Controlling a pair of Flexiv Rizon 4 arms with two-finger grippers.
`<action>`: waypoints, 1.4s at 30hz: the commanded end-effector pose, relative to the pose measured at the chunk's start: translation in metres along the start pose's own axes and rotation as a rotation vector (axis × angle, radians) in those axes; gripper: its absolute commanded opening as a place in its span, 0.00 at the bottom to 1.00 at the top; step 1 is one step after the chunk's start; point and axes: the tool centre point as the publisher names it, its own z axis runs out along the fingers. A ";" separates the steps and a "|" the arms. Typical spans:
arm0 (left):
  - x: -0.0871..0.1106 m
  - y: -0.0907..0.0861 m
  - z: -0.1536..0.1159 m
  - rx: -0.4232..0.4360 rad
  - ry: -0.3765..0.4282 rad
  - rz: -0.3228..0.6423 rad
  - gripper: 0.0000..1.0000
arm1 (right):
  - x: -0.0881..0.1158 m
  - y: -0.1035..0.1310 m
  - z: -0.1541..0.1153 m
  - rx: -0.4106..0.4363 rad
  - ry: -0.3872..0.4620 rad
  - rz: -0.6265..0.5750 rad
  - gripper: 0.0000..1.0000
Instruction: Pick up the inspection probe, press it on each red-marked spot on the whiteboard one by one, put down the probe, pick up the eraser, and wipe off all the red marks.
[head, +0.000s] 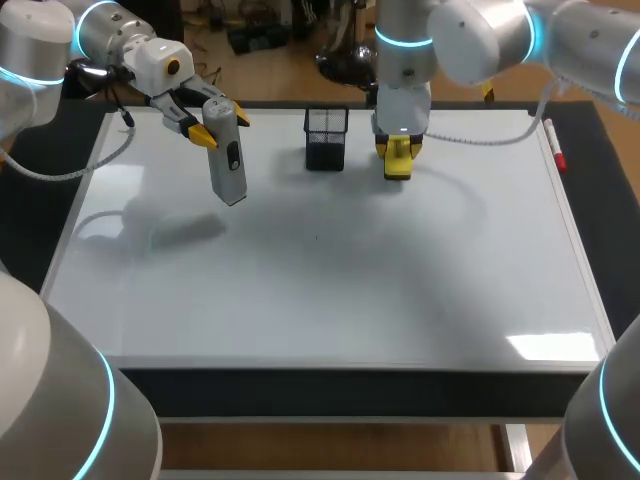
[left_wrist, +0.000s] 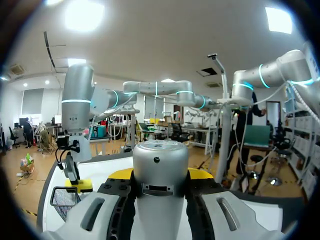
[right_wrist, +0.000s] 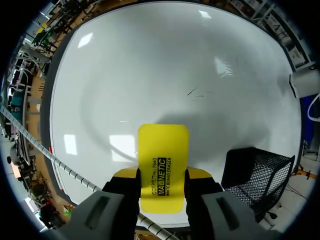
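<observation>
Bright, even light from above falls on the glossy white whiteboard, which throws back a hard white glare patch near its right front corner. Soft grey shadows pool across the board's left and middle. In the right wrist view, smaller reflections gleam beside the yellow block eraser.

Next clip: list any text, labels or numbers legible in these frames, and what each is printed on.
"MAGNETIC": black print on the yellow eraser held in the right gripper, right wrist view.
"WHITE BOARD ERASER": smaller print just beside it on the same eraser.
A further small line next to those: too small to read.
The probe in the left gripper, the marker and the whiteboard: no legible text.
</observation>
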 end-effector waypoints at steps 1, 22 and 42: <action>-0.002 -0.001 -0.002 0.001 0.007 -0.001 0.00 | 0.001 -0.006 0.006 -0.009 0.003 0.003 0.00; -0.002 -0.001 -0.002 0.001 0.007 -0.001 0.00 | 0.010 -0.013 0.016 -0.005 0.016 0.029 0.00; -0.002 -0.001 -0.002 0.001 0.007 -0.001 0.00 | 0.026 -0.014 0.007 0.008 0.009 0.068 1.00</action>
